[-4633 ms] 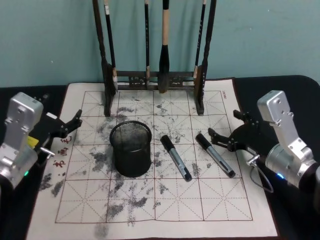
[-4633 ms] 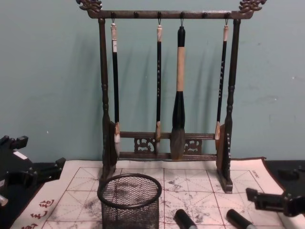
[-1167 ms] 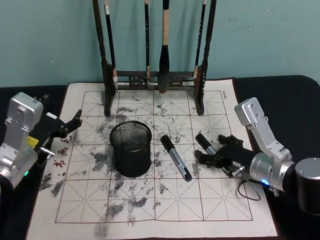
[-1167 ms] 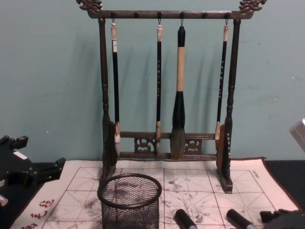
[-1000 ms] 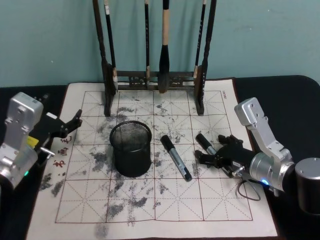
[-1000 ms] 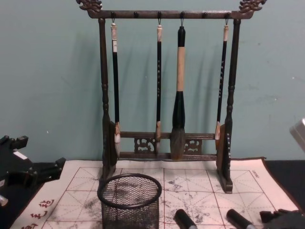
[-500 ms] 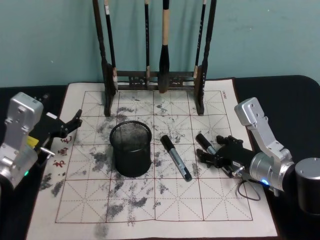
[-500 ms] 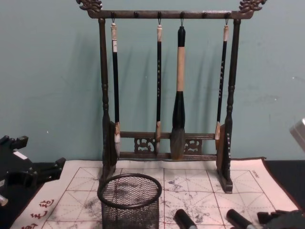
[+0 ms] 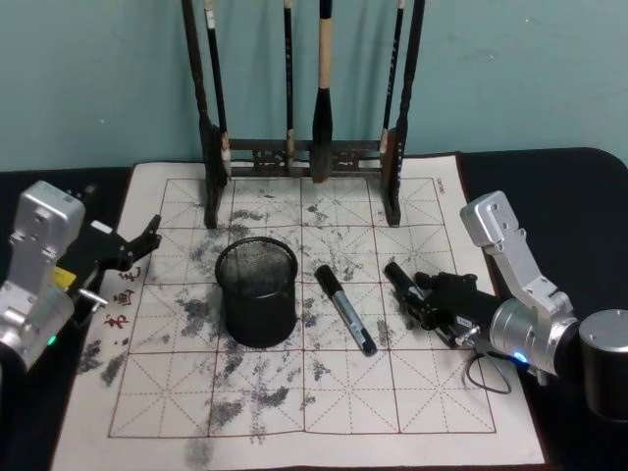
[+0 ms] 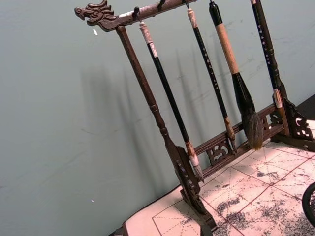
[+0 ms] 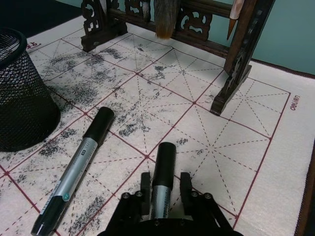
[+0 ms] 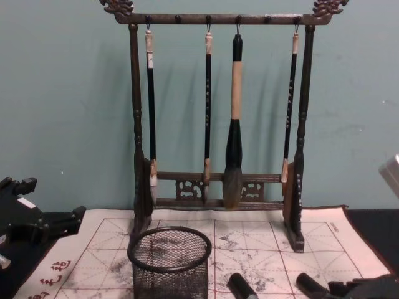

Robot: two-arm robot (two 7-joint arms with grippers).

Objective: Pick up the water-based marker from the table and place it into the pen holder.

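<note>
Silver arm casing (image 9: 510, 235), black end effector (image 9: 419, 297), blue light (image 9: 517, 357).

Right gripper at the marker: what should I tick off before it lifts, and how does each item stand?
1. Marker centred in the right gripper: ok.
2. Firm hold on the marker: cannot tell.
3. Second marker lies apart from the right gripper: ok.
4. Pen holder upright, nothing over its mouth: ok.
5. Left gripper parked at the mat's left edge, apart from the pen holder: ok.
</note>
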